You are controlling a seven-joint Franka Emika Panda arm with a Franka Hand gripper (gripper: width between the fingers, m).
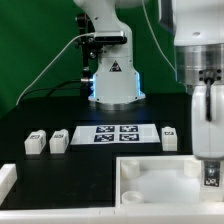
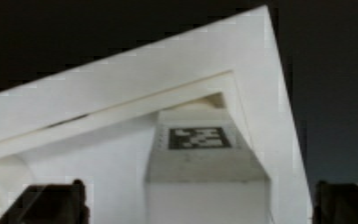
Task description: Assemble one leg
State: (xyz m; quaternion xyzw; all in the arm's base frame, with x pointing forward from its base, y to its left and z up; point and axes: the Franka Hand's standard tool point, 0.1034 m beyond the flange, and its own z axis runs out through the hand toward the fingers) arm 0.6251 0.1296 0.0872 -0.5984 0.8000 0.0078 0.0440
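The leg [image 2: 206,155] stands upright in a corner recess of the large white tray part [image 2: 105,120], between our spread fingers [image 2: 51,203], its tag facing the wrist camera. We see the gripper [image 1: 211,150] open, touching nothing we can make out, above the tray's [image 1: 150,180] near right corner. Farther back lie three loose legs [image 1: 60,141] and the marker board [image 1: 118,135].

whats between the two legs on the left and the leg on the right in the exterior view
The marker board lies between the two left legs and the right leg, as the exterior view shows.
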